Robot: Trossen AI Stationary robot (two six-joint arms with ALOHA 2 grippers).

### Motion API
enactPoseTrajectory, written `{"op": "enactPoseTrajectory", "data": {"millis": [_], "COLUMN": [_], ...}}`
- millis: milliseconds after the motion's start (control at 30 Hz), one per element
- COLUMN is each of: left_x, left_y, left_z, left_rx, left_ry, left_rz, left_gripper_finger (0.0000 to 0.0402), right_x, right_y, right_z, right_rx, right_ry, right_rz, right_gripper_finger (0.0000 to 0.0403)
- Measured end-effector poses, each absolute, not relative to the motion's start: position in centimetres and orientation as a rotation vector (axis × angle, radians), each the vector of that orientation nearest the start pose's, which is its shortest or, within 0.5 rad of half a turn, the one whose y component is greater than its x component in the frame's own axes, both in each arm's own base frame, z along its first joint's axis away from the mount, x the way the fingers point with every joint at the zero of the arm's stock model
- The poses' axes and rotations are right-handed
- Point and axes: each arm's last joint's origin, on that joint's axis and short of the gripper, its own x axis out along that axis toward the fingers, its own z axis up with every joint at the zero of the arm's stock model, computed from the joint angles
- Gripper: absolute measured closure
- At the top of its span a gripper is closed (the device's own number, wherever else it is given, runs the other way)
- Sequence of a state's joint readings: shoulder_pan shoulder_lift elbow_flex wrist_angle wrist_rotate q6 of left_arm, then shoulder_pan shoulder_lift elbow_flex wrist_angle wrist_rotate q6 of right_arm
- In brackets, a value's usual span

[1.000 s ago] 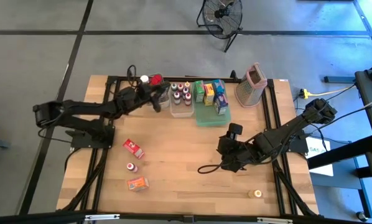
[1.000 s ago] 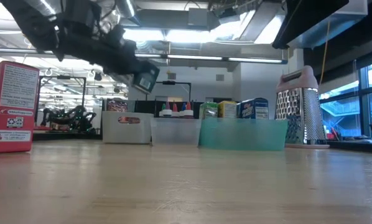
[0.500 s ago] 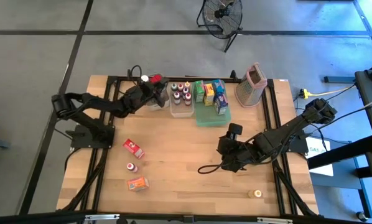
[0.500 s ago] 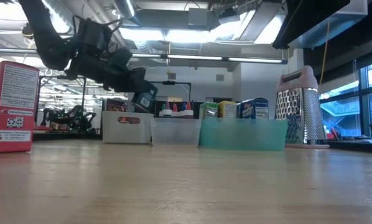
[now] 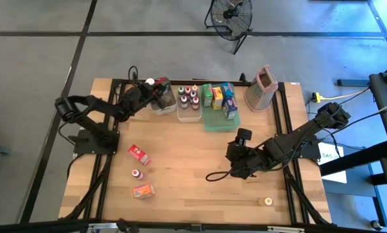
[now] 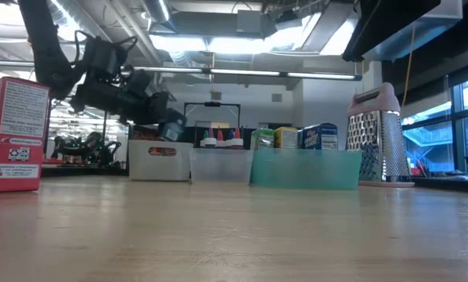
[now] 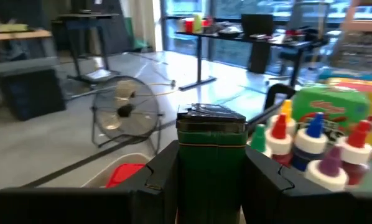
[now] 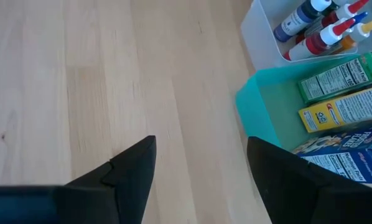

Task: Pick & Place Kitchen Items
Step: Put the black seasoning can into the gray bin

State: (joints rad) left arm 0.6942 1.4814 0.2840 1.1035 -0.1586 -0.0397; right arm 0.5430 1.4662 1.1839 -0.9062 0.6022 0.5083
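Along the far edge of the wooden counter [image 5: 200, 162] stand three containers in a row. Leftmost is a white plastic bin [image 5: 160, 103] with a red item and a white-capped jar inside; over it hangs the left tool [image 5: 156, 94], clenched on a small dark green tin with a black lid [image 7: 211, 155]. Next comes a clear bin [image 5: 188, 103] packed with upright squeeze bottles [image 5: 189, 94] with red, blue, purple and white pointed caps. Beside that is a translucent green tray [image 5: 216, 123] holding cardboard boxes on end: a green one [image 5: 207, 94], a yellow one [image 5: 217, 98] and a blue one [image 5: 230, 107].

Right of the tray stands a perforated metal box grater with a pink top [image 5: 261, 87].

On the open wood to the left lie a red box [image 5: 139, 154], a small bottle with a red cap [image 5: 136, 173] and an orange packet [image 5: 143, 191]. A little yellow-capped jar [image 5: 267, 201] sits alone near the front right corner.

The right tool [image 5: 243, 138] hangs still above mid-counter, its fingers [image 8: 127, 171] apart and empty, pointing toward the tray. A floor fan [image 5: 230, 15] stands beyond the counter.
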Motion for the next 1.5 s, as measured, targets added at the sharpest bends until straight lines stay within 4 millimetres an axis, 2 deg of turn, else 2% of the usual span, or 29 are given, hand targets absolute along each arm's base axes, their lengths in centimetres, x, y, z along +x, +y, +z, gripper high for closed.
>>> {"op": "enactPoseTrajectory", "data": {"millis": [200,633,867,1500], "left_x": [17.7,19.1,19.2,19.2], "left_y": [16.1,17.3,17.4,17.4], "left_z": [14.5,12.9,11.6,11.6], "left_rx": [-0.089,-0.084,-0.099,-0.097], "left_ry": [0.094,0.053,0.113,0.110], "left_rz": [0.851,0.822,0.850,0.834], "left_gripper_finger": [0.0285,0.0282,0.0285,0.0260], "right_x": [24.7,24.8,24.8,24.8], "right_y": [13.0,13.1,13.1,13.1], "right_z": [27.1,27.1,27.1,27.1], "right_rx": [-0.176,-0.169,-0.170,-0.169], "right_ry": [0.934,0.925,0.926,0.929], "right_rz": [-0.296,-0.293,-0.293,-0.291], "right_gripper_finger": [0.0149,0.0149,0.0149,0.0149]}}
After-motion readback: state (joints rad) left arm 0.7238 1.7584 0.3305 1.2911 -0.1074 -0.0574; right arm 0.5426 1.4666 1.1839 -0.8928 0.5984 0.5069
